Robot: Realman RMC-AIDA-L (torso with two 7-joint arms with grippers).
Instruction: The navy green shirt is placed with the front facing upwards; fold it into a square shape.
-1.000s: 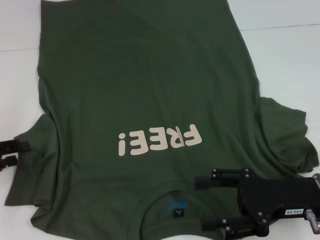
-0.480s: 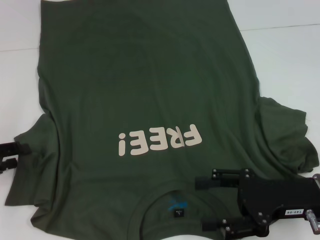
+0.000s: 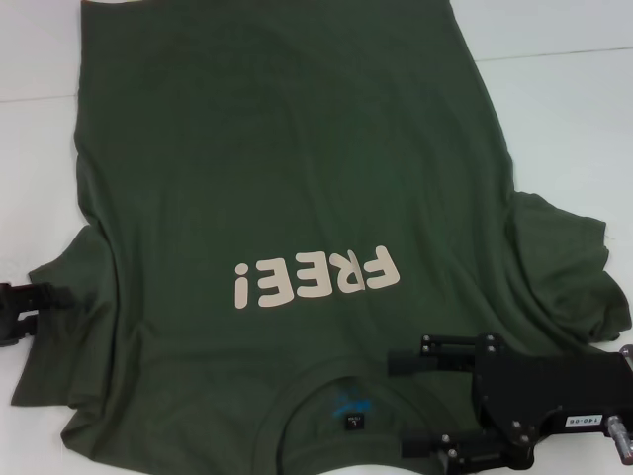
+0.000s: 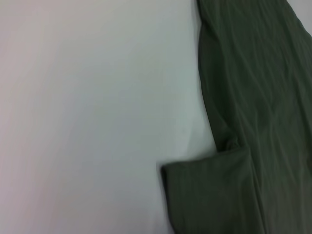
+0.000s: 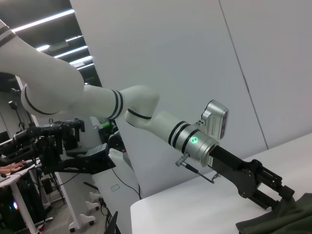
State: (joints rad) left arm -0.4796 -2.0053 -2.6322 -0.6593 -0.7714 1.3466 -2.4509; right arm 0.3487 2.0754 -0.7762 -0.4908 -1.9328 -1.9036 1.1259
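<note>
The dark green shirt (image 3: 287,168) lies spread front-up on the white table (image 3: 564,109), its cream "FREE!" lettering (image 3: 316,280) turned away from me. The ribbed collar (image 3: 287,411) with its dark neck label (image 3: 352,421) is at the near edge. My right gripper (image 3: 398,406) is open, hovering over the shoulder just right of the collar. At the shirt's left sleeve (image 3: 59,346), my left gripper (image 3: 45,309) is open, with its upper finger over the sleeve's edge. The left wrist view looks down on the sleeve (image 4: 209,195) and the shirt's side (image 4: 253,87). The right wrist view catches the left gripper (image 5: 279,191) at the cloth (image 5: 282,219).
The right sleeve (image 3: 569,282) lies bunched and wrinkled toward the right edge. Bare white table (image 4: 87,107) lies beyond both sides of the shirt. Past the table, the right wrist view takes in a white wall and lab equipment (image 5: 53,141).
My left gripper has crept a little to the right, onto the left sleeve's edge. My right gripper has stayed still. The shirt has not moved.
</note>
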